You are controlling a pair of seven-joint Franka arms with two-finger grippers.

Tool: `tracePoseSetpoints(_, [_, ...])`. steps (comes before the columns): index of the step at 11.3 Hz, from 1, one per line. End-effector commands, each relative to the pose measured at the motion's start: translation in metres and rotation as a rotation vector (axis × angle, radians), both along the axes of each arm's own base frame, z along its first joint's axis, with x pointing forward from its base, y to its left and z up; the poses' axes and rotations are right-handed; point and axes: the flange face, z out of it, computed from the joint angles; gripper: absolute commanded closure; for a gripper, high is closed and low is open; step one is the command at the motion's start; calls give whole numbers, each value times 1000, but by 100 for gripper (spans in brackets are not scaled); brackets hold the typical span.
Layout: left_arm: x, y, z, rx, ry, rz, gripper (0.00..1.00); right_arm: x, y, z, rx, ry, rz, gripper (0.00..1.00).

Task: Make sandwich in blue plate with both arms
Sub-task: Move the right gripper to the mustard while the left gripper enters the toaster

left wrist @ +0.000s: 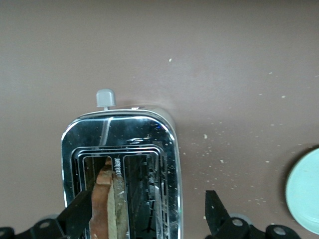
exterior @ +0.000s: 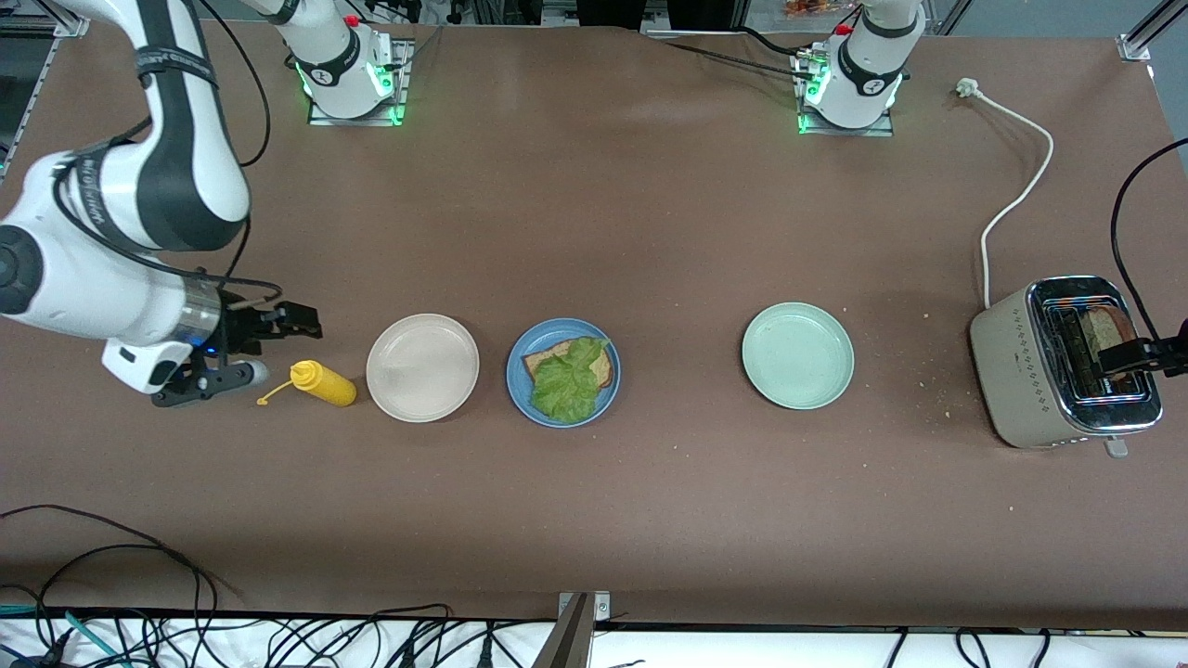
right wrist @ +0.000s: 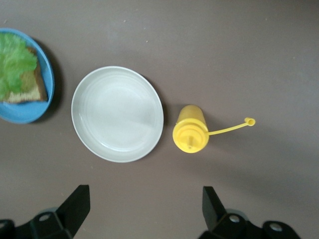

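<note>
The blue plate point(exterior: 516, 382) point(right wrist: 26, 112) sits mid-table with one brown bread slice point(exterior: 541, 358) point(right wrist: 26, 92) on it and a green lettuce leaf point(exterior: 568, 382) point(right wrist: 15, 63) on top. A second bread slice point(exterior: 1104, 328) point(left wrist: 106, 205) stands upright in a slot of the toaster point(exterior: 1026, 371) point(left wrist: 119, 130) at the left arm's end. My left gripper point(exterior: 1128, 355) point(left wrist: 147, 210) is open over the toaster. One of its fingers point(left wrist: 79, 211) is just beside the slice, the other past the toaster's side. My right gripper point(exterior: 299, 321) point(right wrist: 144, 209) hangs open and empty over bare table beside the yellow bottle point(exterior: 323, 382) point(right wrist: 190, 134).
A beige plate point(exterior: 422, 401) point(right wrist: 117, 113) lies between the yellow bottle and the blue plate. A pale green plate point(exterior: 797, 355) point(left wrist: 305, 194) lies between the blue plate and the toaster. The toaster's white cord point(exterior: 1019, 190) runs toward the bases. Crumbs dot the table near the toaster.
</note>
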Motion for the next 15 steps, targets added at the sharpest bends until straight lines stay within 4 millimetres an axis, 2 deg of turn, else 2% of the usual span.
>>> tracePoseSetpoints(1, [5,5,-20,38,26,-31,0,-10,-33,5,62,-38,239,0])
tracePoseSetpoints(2, [7,7,-32,31,39,-29,0,-9,-43,1,71,-42,285,0])
tracePoseSetpoints(3, [5,17,-42,25,49,-15,0,-9,-61,-5,93,-39,349,0])
tracePoseSetpoints(6, [8,27,-59,22,38,-6,0,-3,-109,-40,254,-81,538,0])
tracePoseSetpoints(9, [8,27,-66,16,47,-2,0,4,-151,-88,408,-154,649,0])
tracePoseSetpoints(13, [7,27,-70,14,59,-3,1,14,-178,-139,541,-271,768,0])
tracePoseSetpoints(15, [-1,39,-70,34,94,3,0,19,-205,-177,613,-335,828,0])
